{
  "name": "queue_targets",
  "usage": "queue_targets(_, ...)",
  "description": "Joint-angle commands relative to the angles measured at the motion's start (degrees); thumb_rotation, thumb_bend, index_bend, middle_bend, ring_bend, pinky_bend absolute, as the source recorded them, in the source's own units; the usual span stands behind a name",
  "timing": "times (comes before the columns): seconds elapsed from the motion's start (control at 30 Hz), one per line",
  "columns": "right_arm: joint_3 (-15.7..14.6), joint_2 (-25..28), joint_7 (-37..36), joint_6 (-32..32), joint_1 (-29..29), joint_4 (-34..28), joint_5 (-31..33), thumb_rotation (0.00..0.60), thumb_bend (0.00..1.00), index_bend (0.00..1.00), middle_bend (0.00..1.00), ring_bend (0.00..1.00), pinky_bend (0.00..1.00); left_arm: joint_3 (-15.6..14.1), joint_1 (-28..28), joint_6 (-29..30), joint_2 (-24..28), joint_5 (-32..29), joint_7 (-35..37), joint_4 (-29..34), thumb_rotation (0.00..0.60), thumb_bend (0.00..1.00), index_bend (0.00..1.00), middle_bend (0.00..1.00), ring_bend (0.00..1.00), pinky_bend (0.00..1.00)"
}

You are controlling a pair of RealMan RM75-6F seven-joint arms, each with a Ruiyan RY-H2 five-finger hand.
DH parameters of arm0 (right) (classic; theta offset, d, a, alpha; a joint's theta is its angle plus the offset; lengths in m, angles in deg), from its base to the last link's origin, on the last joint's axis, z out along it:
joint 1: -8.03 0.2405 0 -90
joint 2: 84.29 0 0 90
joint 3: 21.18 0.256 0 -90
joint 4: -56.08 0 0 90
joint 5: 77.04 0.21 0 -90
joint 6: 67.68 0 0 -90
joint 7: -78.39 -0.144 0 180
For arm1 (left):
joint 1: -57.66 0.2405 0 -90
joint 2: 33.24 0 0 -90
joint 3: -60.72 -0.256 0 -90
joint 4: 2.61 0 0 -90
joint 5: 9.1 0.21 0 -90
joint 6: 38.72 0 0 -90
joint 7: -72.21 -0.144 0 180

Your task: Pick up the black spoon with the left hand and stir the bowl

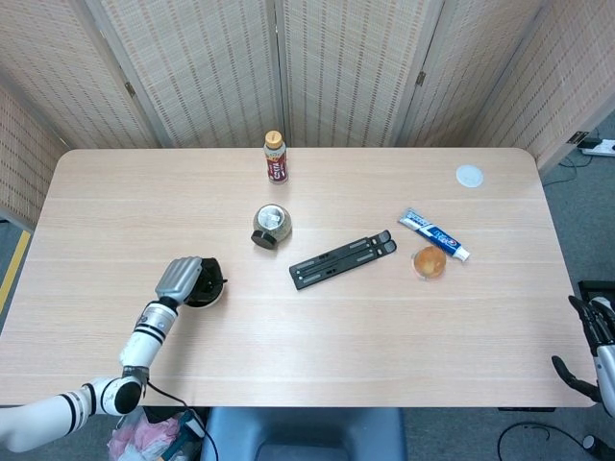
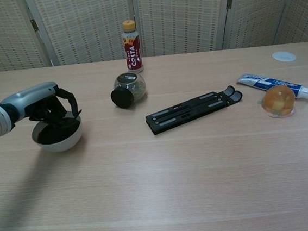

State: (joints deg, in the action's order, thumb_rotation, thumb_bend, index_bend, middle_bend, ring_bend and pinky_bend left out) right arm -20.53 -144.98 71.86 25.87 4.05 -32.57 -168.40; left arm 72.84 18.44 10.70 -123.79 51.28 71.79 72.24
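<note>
Left hand point(image 2: 47, 106) hangs over the bowl point(image 2: 58, 137), its dark fingers curled down into it, seemingly around the black spoon, which I cannot make out against the dark contents. Stirring looks underway; next calls for small circles without tipping the smooth, rounded white bowl. Right hand point(image 1: 596, 331) idles off-table, fingers apart.
</note>
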Motion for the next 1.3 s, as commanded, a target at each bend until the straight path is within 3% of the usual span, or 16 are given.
queue_targets(0.03, 0.04, -0.09, -0.09, -0.23, 0.19, 0.14, -0.09, 0.600, 0.19, 0.02, 0.16, 0.12, 0.09, -0.83, 0.85, 0.45, 1.34, 0.14, -0.65, 1.26, 0.600, 0.49, 0.71, 0.97, 0.85, 0.98)
queue_targets(0.43, 0.01, -0.24, -0.23, -0.26, 0.23, 0.39, -0.21, 0.600, 0.19, 0.02, 0.16, 0.12, 0.09, -1.73, 0.91, -0.50, 3.52, 1.20, -1.11, 6.36, 0.600, 0.49, 0.71, 0.96, 0.85, 0.98)
queue_targets(0.97, -0.05, 0.11, 0.03, 0.59, -0.39, -0.08, -0.24, 0.600, 0.19, 0.02, 0.16, 0.12, 0.09, 0.67, -2.01, -1.69, 0.71, -2.83, -3.59, 0.30, 0.600, 0.49, 0.71, 0.96, 0.84, 0.98)
queue_targets(1.3, 0.02, 0.00, -0.02, 0.56, -0.29, 0.06, -0.40, 0.600, 0.19, 0.02, 0.16, 0.12, 0.09, -1.57, -0.40, -1.44, 4.30, -2.35, -4.84, 3.92, 0.600, 0.49, 0.71, 0.96, 0.84, 0.98)
